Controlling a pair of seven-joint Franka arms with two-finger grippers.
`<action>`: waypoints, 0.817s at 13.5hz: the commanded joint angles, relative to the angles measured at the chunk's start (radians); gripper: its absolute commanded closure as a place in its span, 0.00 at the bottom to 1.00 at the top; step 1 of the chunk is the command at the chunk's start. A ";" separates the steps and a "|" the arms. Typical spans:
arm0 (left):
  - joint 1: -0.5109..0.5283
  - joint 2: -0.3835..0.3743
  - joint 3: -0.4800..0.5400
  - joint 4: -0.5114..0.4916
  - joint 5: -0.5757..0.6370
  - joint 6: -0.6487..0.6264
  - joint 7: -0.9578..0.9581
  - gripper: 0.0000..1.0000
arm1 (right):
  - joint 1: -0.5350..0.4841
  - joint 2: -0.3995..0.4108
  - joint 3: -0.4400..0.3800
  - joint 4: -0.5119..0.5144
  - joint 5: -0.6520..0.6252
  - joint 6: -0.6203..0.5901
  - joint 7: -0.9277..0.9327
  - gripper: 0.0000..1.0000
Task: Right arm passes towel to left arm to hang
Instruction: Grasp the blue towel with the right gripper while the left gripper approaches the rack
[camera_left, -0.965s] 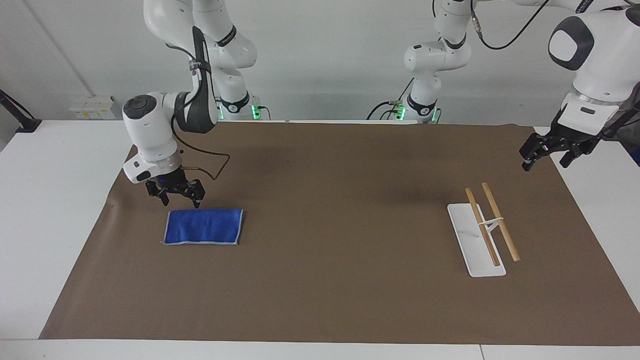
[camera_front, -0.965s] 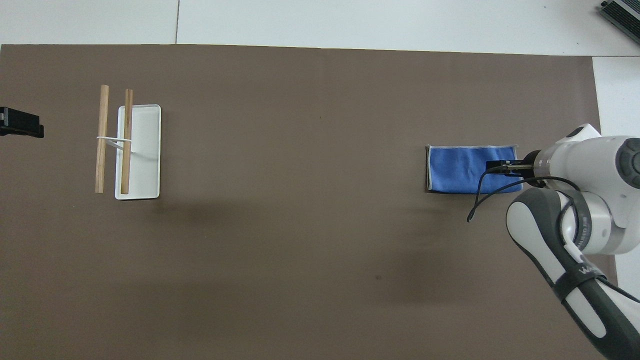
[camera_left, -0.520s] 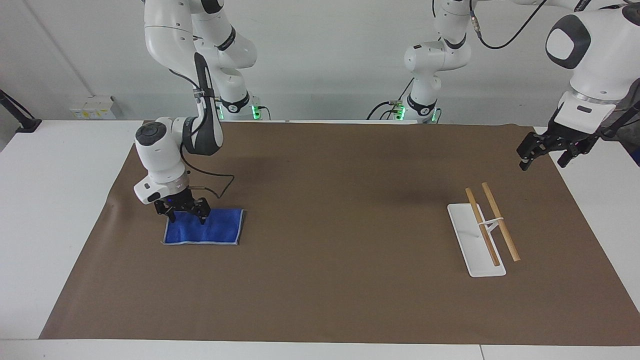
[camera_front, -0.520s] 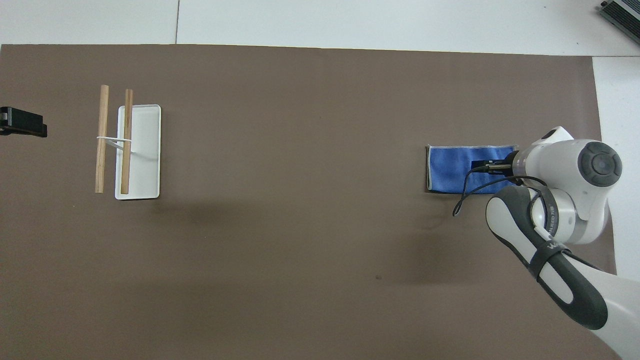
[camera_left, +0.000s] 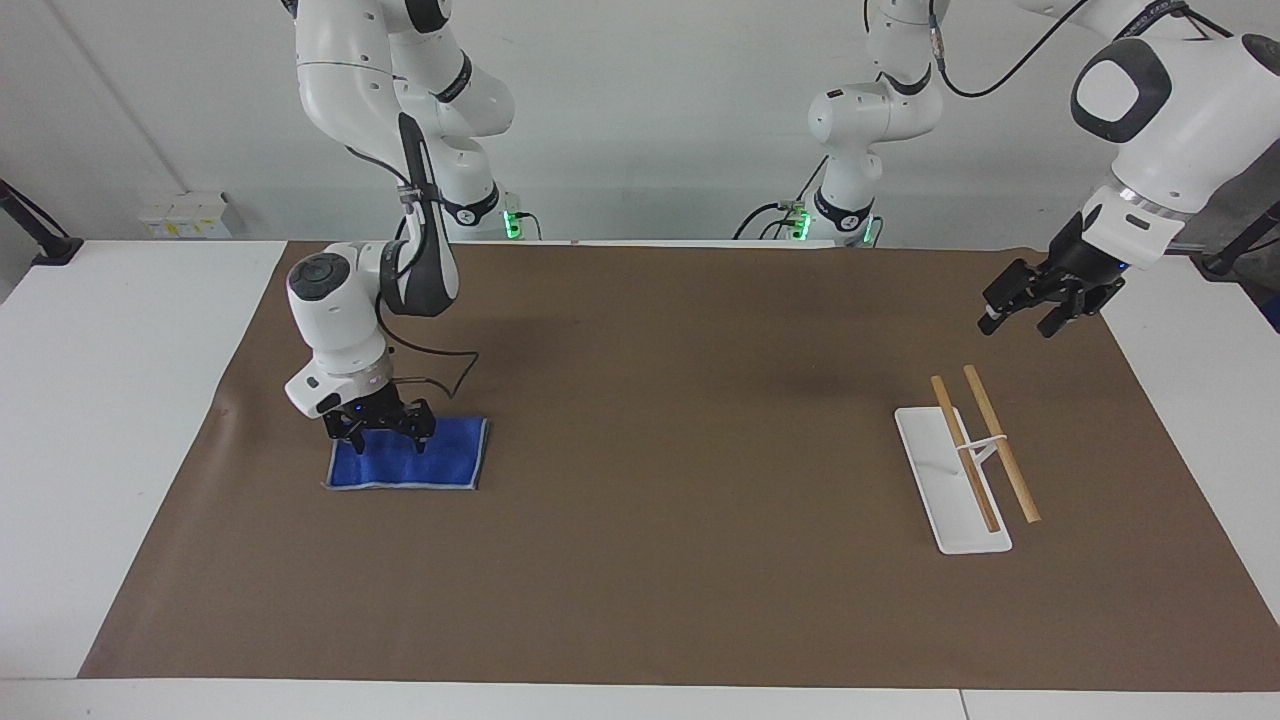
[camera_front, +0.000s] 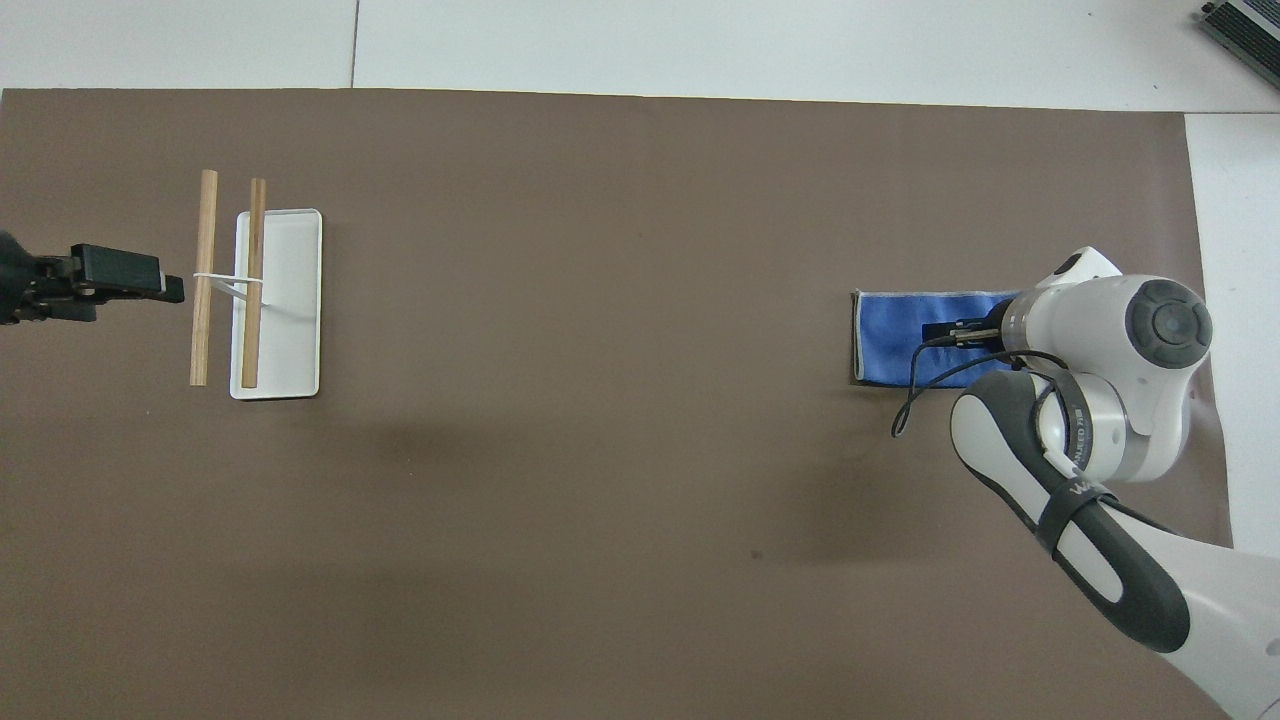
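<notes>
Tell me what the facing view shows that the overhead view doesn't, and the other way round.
Facing only: both arm bases, the wall, and how low the open right gripper sits, fingertips down at the towel; the open left gripper hangs in the air, clear of the rack.
Overhead only: the towel's outline on the mat from straight above, partly covered by the right arm's wrist.
Both: towel flat at the right arm's end, rack at the left arm's end, brown mat.

Robotics lab. Two white jointed robot arms (camera_left: 380, 170) stand at a white table (camera_left: 100, 400) spread with brown paper sheet (camera_left: 640, 500). Bare white wall (camera_left: 650, 130) along the frame's top, cabled green-lit bases (camera_left: 800, 222) beneath it.
</notes>
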 joint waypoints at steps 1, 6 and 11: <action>-0.027 -0.086 -0.006 -0.156 -0.075 0.138 -0.078 0.00 | 0.005 0.019 0.005 0.002 0.004 0.035 -0.031 0.00; -0.090 -0.086 -0.005 -0.191 -0.237 0.250 -0.228 0.00 | 0.024 0.025 0.005 -0.018 0.006 0.037 -0.014 0.00; -0.094 -0.086 -0.005 -0.222 -0.341 0.256 -0.226 0.00 | 0.022 0.016 0.005 -0.027 0.007 0.028 0.003 0.76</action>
